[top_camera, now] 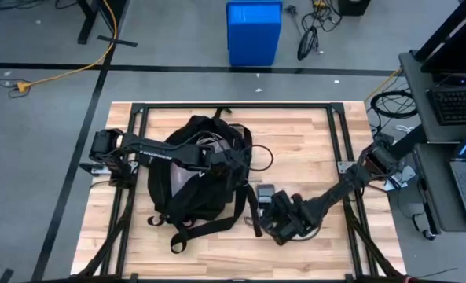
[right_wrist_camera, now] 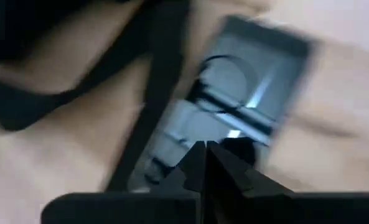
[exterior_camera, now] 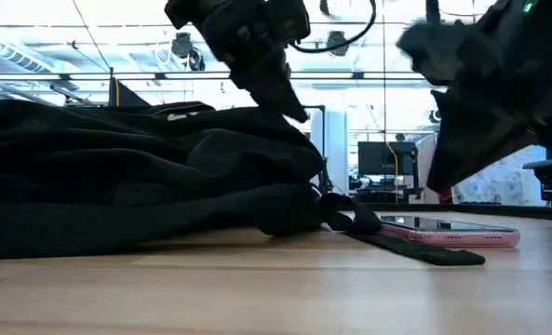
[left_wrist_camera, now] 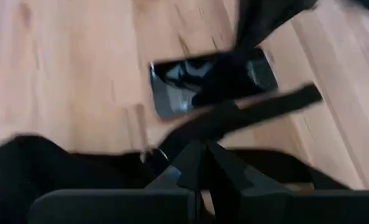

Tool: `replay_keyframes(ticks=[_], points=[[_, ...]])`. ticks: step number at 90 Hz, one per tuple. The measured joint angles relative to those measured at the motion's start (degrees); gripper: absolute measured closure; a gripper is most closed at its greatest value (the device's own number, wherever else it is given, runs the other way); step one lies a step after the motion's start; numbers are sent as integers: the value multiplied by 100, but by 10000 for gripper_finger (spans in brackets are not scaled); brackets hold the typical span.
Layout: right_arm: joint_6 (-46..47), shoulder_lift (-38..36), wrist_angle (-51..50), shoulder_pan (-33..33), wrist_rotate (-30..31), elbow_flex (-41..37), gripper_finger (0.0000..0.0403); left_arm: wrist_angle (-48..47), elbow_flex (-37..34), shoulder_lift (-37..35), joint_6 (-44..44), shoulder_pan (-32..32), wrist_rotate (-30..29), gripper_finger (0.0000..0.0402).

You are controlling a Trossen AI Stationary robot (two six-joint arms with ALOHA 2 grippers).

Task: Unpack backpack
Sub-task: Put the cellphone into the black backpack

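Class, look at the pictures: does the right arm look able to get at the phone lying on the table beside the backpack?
Probably yes. The right gripper hovers right next to the phone, whose screen lies bare. One backpack strap runs alongside and might snag.

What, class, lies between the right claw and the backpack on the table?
A phone lies flat on the wood between the right claw and the backpack, with a black strap lying alongside it. The left claw is over the backpack itself.
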Motion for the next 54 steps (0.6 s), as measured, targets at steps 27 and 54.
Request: replay_keyframes(ticks=[27, 54], points=[[-143, 512, 494, 44, 91, -1, 403, 76, 0, 0, 74, 5, 22, 391], [-238, 555, 1085, 284, -333, 6, 403, 397, 0, 0, 138, -36, 20, 391]])
